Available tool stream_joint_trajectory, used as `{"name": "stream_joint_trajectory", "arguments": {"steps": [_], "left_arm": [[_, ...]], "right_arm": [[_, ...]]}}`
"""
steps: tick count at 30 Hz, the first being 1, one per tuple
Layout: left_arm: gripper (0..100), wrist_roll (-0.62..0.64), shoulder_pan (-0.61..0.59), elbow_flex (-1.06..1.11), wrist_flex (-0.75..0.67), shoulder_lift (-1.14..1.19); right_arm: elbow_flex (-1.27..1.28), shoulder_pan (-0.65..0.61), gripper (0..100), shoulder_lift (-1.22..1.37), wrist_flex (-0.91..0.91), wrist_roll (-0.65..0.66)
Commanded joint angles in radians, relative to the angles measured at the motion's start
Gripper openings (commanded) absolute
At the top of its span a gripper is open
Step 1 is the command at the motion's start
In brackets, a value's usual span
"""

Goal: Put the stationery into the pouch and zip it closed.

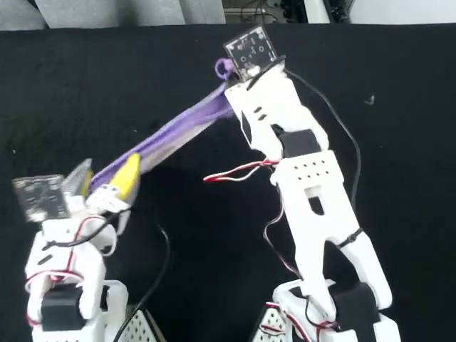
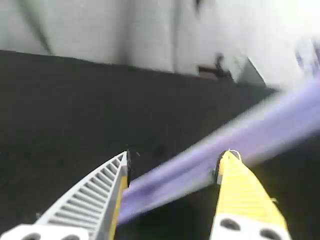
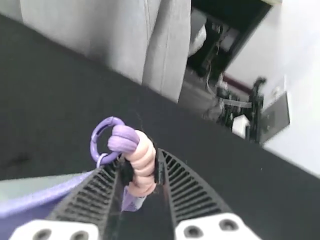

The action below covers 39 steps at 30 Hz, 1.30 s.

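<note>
**Pouch strung between both arms, looks like we're on the zip step**

The black desk (image 1: 78,92) takes up most of the high view. The right arm (image 1: 313,192) is stretched out toward the far side, and the left arm (image 1: 68,263) sits tucked in at the near edge. The purple pouch (image 1: 178,132) runs between them as one taut band from gripper to gripper, and it looks lifted clear of the desk.

At the left gripper (image 2: 175,157), the pouch crosses between the grey finger and the yellow one. Even with the band that tight, it's still part open around the pouch's near end. The right gripper (image 3: 141,159) has its fingers pinched closed on the zip pull (image 3: 143,167), a chubby pink-and-purple charm. Its little purple ring (image 3: 102,135) pokes out just beside the fingers.

My read is that loading is done and this is the zipping. For the next move, the left arm should act as anchor while the right draws the pull straight along the pouch. If it goes off-line, I'd expect the band to twist or the charm to slip out.

Hard to make out:
- I can't pick out the zip teeth, so I can't say how far it's closed or which way closes it.
- The fabric hides whatever stationery is inside.
- The pouch is a smear in the left wrist view, so exactly how it lies between the fingers is unclear.
</note>
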Motion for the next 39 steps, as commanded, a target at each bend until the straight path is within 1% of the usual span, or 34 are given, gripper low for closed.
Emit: {"name": "stream_joint_trajectory", "arguments": {"steps": [1,5,8,17,19,21,24,27,29,32,39], "left_arm": [[29,0.114,-0.143,-0.087,0.000,0.002],[29,0.184,-0.219,-0.093,0.000,0.002],[29,0.195,-0.248,-0.093,0.000,0.002],[29,0.206,-0.237,-0.081,0.000,0.002],[29,0.209,-0.237,-0.070,0.000,0.002],[29,0.209,-0.234,-0.059,0.000,0.002],[29,0.203,-0.197,-0.039,-0.002,0.002],[29,0.199,-0.148,-0.018,-0.006,0.002],[29,0.199,-0.128,-0.012,-0.005,0.002],[29,0.199,-0.124,-0.012,-0.002,0.002],[29,0.199,-0.124,-0.012,0.000,0.002]], "right_arm": [[0.085,-0.026,1.1,0.004,0.002,0.014],[0.160,-0.069,1.1,0.004,-0.002,0.015],[0.196,-0.078,1.1,0.012,0.000,0.015],[0.314,-0.077,1.9,0.013,-0.003,0.006],[0.318,-0.077,6.7,0.015,-0.005,0.006],[0.318,-0.087,15.1,0.022,-0.005,0.006],[0.317,-0.124,28.3,0.077,-0.028,0.014],[0.312,-0.157,37.7,0.117,-0.035,0.015],[0.312,-0.166,40.2,0.105,-0.035,0.015],[0.321,-0.157,40.3,0.036,-0.026,0.014],[0.332,-0.115,40.3,-0.317,0.186,0.006]]}}
